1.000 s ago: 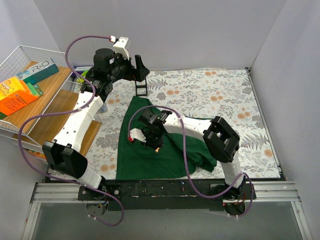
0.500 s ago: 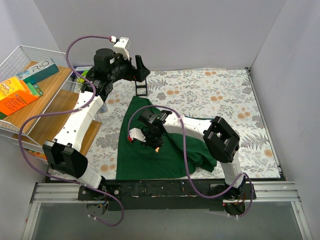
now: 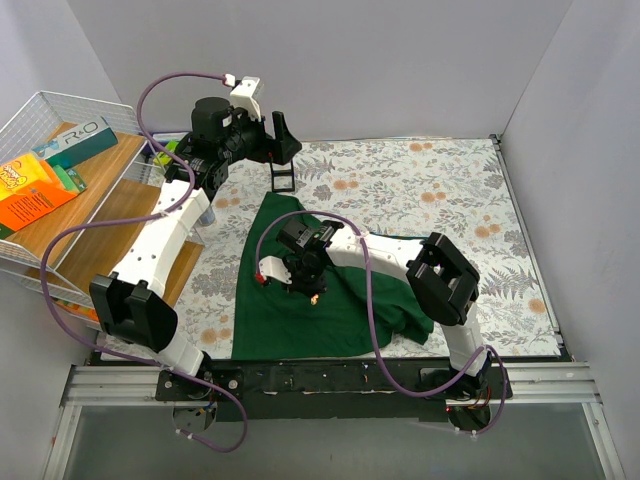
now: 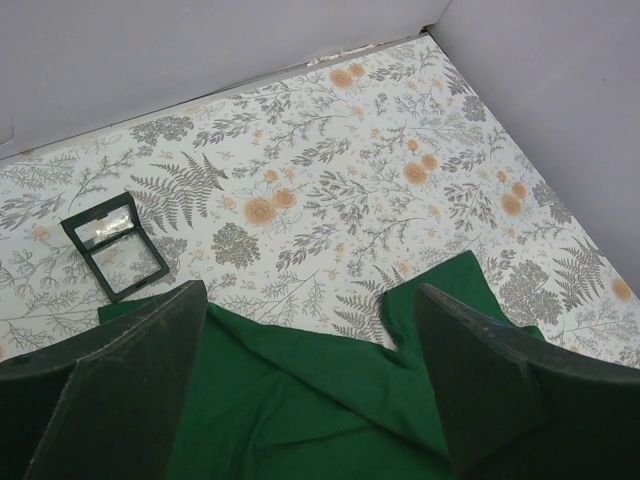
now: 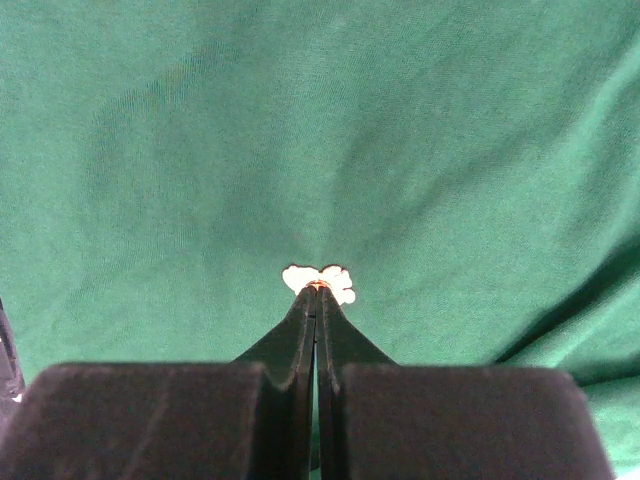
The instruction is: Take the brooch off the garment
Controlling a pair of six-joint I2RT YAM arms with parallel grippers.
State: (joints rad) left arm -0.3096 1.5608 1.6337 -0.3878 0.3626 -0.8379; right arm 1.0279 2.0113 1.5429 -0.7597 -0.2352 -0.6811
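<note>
The dark green T-shirt (image 3: 330, 300) lies spread on the flowered table cover; it fills the right wrist view (image 5: 300, 130) and the bottom of the left wrist view (image 4: 300, 400). A small white brooch (image 5: 320, 280) with an orange centre sits on the cloth; from above it shows as an orange speck (image 3: 314, 297). My right gripper (image 5: 317, 290) is down on the shirt, shut on the brooch at its tips. My left gripper (image 4: 305, 330) is open and empty, held high over the shirt's far edge.
A small black-framed clear box (image 4: 112, 244) stands open on the cover beyond the shirt, also seen from above (image 3: 284, 178). A wire basket (image 3: 40, 120) with a wooden board and colourful boxes stands at the left. Grey walls close the back and right.
The left arm has shifted slightly to the right at the back. The right gripper stays on the brooch in the same spot.
</note>
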